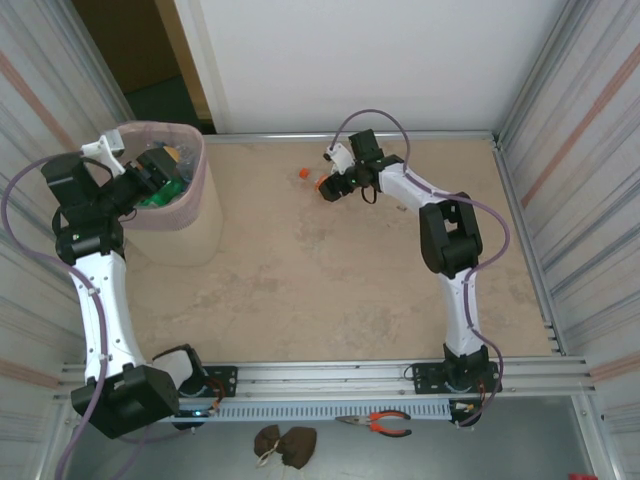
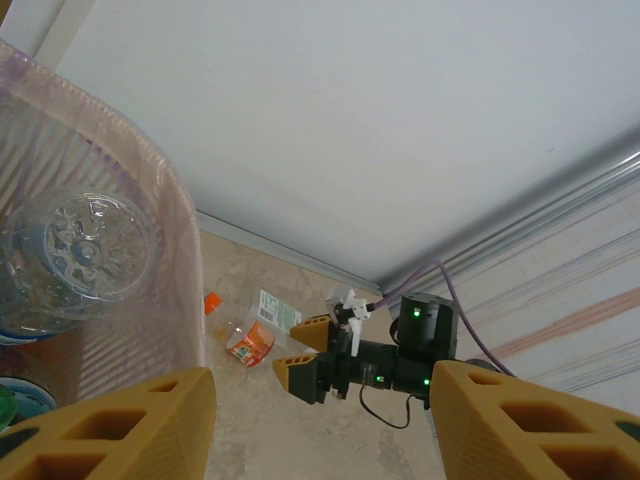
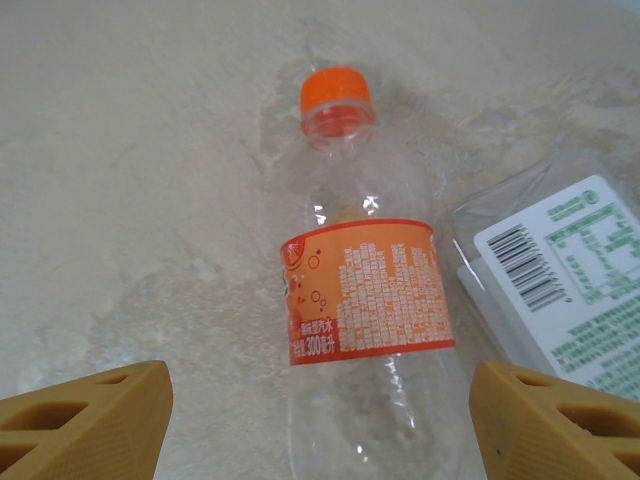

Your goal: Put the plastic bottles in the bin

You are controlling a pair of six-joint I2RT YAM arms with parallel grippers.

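Far left: bin (image 1: 190, 232) on table (image 1: 330, 290), green bottles (image 1: 160, 195) and clear bottle (image 2: 80, 245) inside.
Left gripper (image 2: 320, 420) over bin opening, fingers apart, nothing between them.
Risk: arm pulling away catches rim, tips light bin, spills contents.
Centre-right: orange-label bottle (image 3: 365, 290) flat on table, cap pointing away from right gripper (image 3: 320, 400).
Right gripper spread wide astride it, not touching, holding nothing.
Just right: white-label bottle (image 3: 560, 270).
Risk: right-hand finger lands on this neighbour, shoves it or pinches both.
Risk: smooth round body rolls or squirts out on closing.
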